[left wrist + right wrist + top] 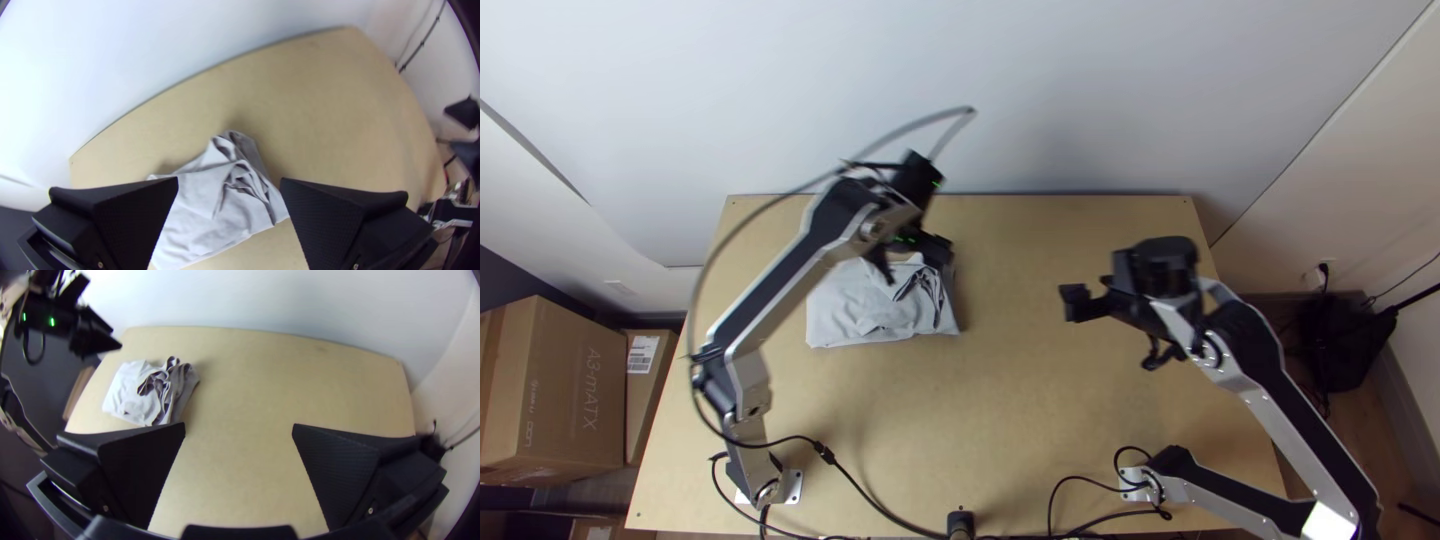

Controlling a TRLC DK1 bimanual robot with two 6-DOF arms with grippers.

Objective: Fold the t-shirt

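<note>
The black left gripper [229, 184] and right gripper [239, 426] gaped wide, empty; the folded grey cloth t-shirt [865, 308], centre-left, seemingly needed final smoothing.

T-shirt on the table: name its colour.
Plain light grey; the t-shirt shows best in the top view.

Silver-grey links [748, 372], black panels [770, 280], looping black cable [852, 485], green lights [52, 321], white base plate [795, 486], probably screwed

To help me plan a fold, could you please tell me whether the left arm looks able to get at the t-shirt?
Probably yes: the open left gripper hangs above the t-shirt, with nothing apparently in between.
</note>
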